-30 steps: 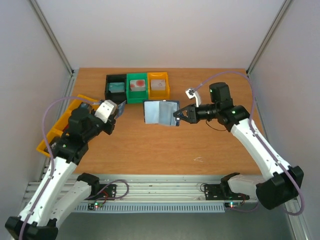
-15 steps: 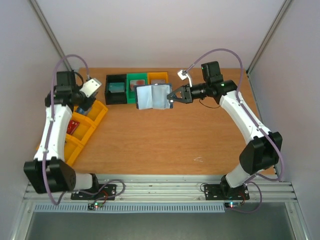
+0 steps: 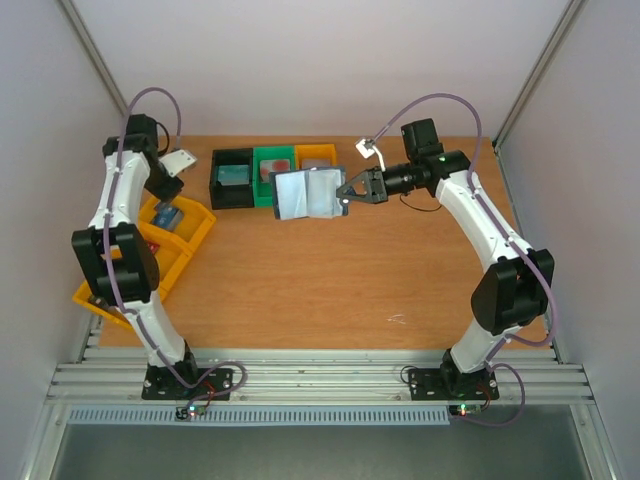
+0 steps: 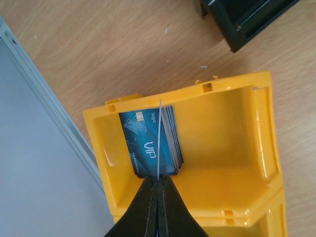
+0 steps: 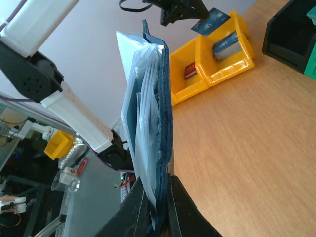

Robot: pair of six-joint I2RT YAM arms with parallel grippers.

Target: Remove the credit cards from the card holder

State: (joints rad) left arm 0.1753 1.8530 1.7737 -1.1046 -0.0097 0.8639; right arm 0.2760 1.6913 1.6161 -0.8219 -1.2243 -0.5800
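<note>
My right gripper [image 3: 347,193] is shut on the edge of the slate blue-grey card holder [image 3: 305,193] and holds it open above the table, in front of the small bins. In the right wrist view the holder [image 5: 148,123] stands edge-on between the shut fingers, pale pocket pages showing. My left gripper [image 4: 158,181] is shut on one credit card [image 4: 159,138], seen edge-on as a thin white line. It hangs over a stack of blue VIP cards [image 4: 148,145] in the end compartment of the yellow bin [image 4: 222,148]. From above, the left gripper [image 3: 163,192] is at the far left.
A black bin [image 3: 232,178], a green bin [image 3: 272,170] and an orange bin [image 3: 317,160] stand in a row at the back. The yellow bin row [image 3: 195,235] lies along the table's left edge; one compartment holds a red card [image 5: 190,70]. The grey wall [image 4: 39,173] is close.
My left arm has swung from beside the holder to the far left, over the yellow bin, with a card. My right gripper has carried the holder up and back toward the small bins.
</note>
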